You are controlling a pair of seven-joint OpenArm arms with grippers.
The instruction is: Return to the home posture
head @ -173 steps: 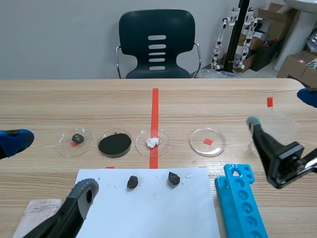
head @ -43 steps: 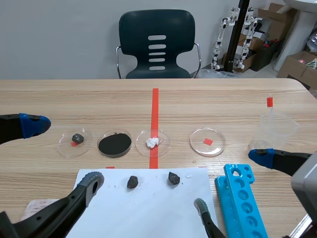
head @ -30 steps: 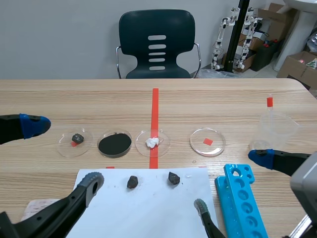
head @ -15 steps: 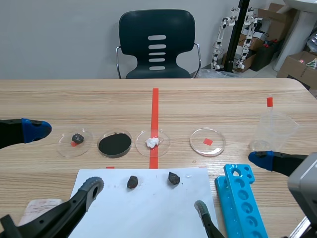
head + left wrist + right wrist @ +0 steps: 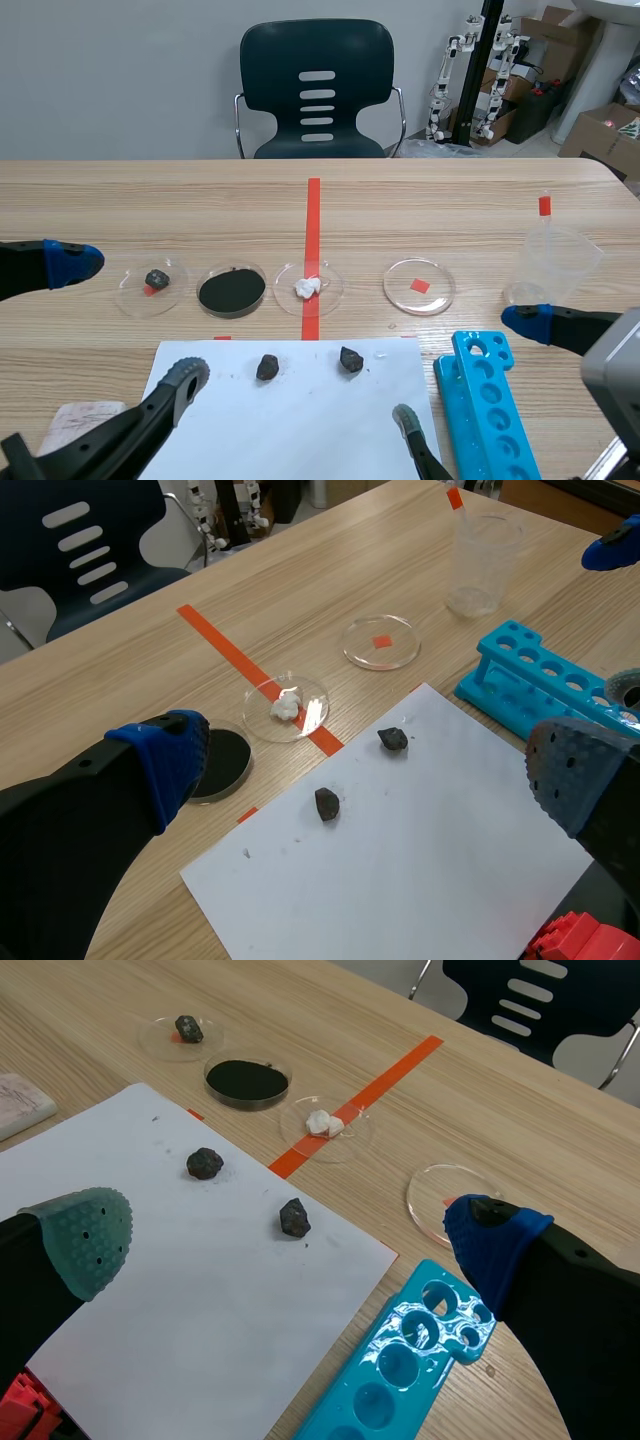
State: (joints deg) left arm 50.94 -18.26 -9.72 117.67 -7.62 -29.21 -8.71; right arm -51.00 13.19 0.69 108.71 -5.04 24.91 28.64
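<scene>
Both arms hang low at the near edge of the table point(image 5: 400, 210). The left gripper point(image 5: 370, 770) and right gripper point(image 5: 285, 1238) are each spread wide and empty, flanking the white sheet point(image 5: 300, 430) and its two dark lumps point(image 5: 268, 367). The task appears to need no grasp, only a retreat clear of the light, easily knocked petri dishes point(image 5: 419, 286) and the blue tube rack point(image 5: 495, 420).

Central overview, wrist views, shared paper point(image 5: 320, 410)
</scene>
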